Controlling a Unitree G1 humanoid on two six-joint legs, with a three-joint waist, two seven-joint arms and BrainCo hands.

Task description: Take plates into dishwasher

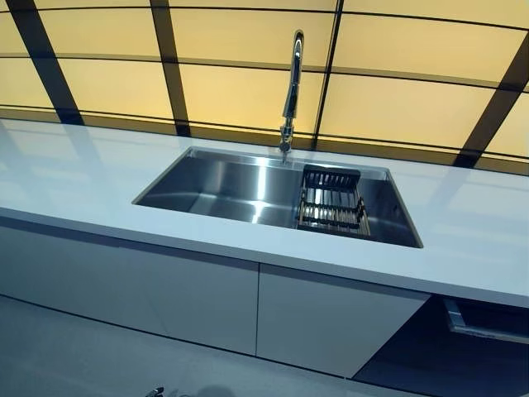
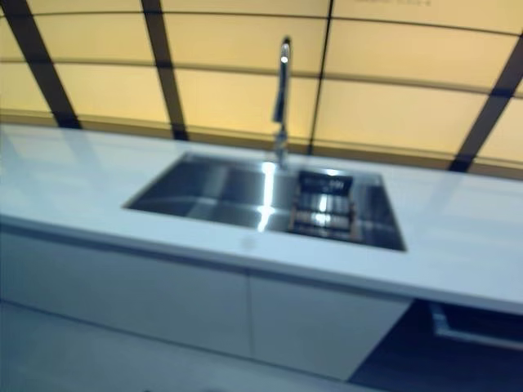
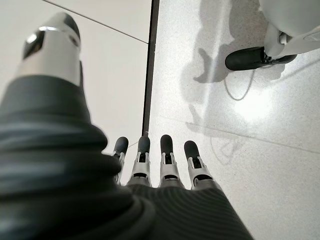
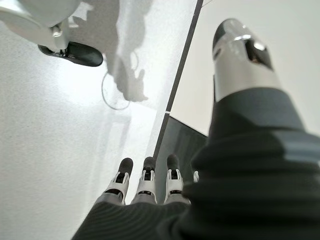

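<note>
We see no plates anywhere; rack (image 1: 333,207) at 3 o'clock in sink (image 1: 223,188) looks empty. Left hand (image 3: 160,167) and right hand (image 4: 145,185) hang by floor, fingers straight, holding nothing. Risk: dishwasher (image 1: 483,321) at 4 o'clock barely in sight, so blind reach may strike desk (image 1: 463,248) edge.

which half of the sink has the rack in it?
The right half of the sink, below and right of the faucet, holds the rack; the left half is bare steel.

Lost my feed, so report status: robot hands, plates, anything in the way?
Left robot hand and right robot hand open, empty, hanging over floor. No plates visible. Sink holds only a rack. Nothing in the way.
</note>
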